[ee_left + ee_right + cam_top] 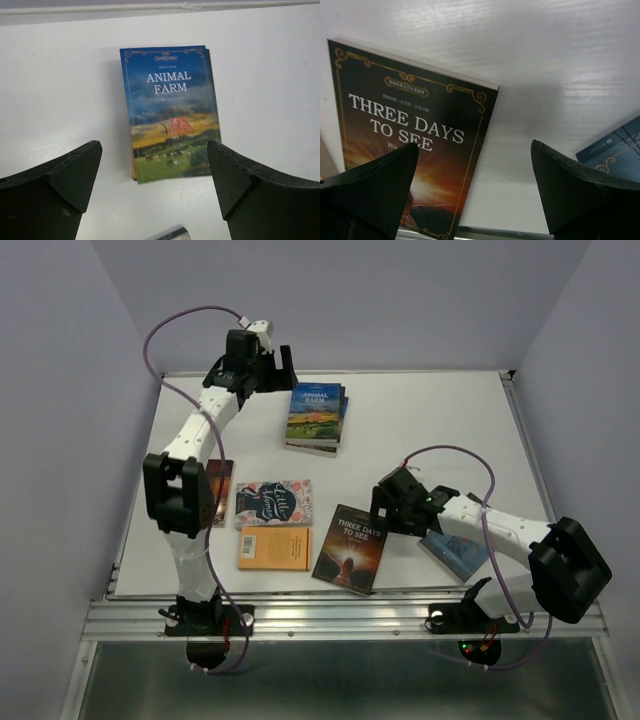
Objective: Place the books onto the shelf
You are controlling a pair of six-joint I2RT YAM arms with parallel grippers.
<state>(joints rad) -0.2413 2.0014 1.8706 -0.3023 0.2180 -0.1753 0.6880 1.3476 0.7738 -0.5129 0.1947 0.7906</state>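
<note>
The books lie flat on the white table (440, 430). At the back, "Animal Farm" (315, 413) (170, 112) tops a small stack. My left gripper (283, 368) (154, 146) hovers just left of that stack, open and empty. Along the front lie a floral book (273, 503), an orange book (274, 548) and the dark "Three Days to See" (349, 548) (415, 150). My right gripper (382, 508) (474, 146) hangs open over that dark book's right edge, holding nothing. A blue book (455, 552) (615, 150) lies partly under the right arm. No shelf is in view.
A brown book (221, 490) is half hidden behind the left arm's elbow. A metal rail (340, 618) runs along the table's near edge, close to the front books. Grey walls close in the left, back and right sides.
</note>
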